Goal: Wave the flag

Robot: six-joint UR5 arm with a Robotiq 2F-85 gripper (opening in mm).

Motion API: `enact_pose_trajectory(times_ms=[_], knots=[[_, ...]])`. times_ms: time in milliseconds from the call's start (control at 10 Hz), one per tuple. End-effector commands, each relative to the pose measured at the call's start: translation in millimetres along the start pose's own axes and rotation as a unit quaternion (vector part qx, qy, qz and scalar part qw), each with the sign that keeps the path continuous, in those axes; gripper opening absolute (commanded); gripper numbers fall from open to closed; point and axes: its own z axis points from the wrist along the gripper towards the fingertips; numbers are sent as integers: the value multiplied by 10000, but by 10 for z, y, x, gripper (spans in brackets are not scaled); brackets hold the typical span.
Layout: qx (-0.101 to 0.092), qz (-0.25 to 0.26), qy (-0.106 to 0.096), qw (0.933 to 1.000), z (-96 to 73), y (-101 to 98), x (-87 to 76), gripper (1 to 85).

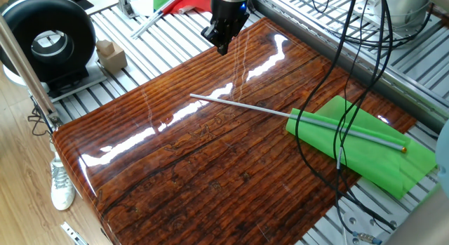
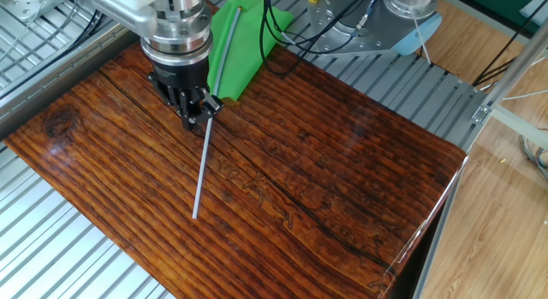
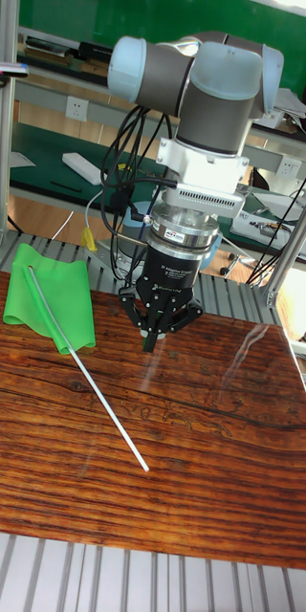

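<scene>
gripper (image 3: 153,341) hangs above the table (image 1: 210,168), flag (image 1: 365,143) ungrasped.
fingers pinched together, empty; next it must open and descend onto the rod (image 3: 91,374).

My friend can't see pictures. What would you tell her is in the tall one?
A big robot arm's gripper hangs, fingers together and empty, well above a shiny wooden table. To its left a bright green flag lies flat, its thin grey rod slanting across the wood.

Green flag (image 1: 365,150) flat at wooden table corner, grey rod pointing inward.
</scene>
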Motion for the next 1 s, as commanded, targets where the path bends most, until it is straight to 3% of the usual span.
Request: enact_pose_trajectory(times_ms=[0, 500, 900], knots=[[-58, 21, -16, 10000, -12, 24, -10, 13], [-43, 19, -23, 10000, -17, 19, -15, 13], [115, -154, 13, 9998, -47, -7, -36, 13]])
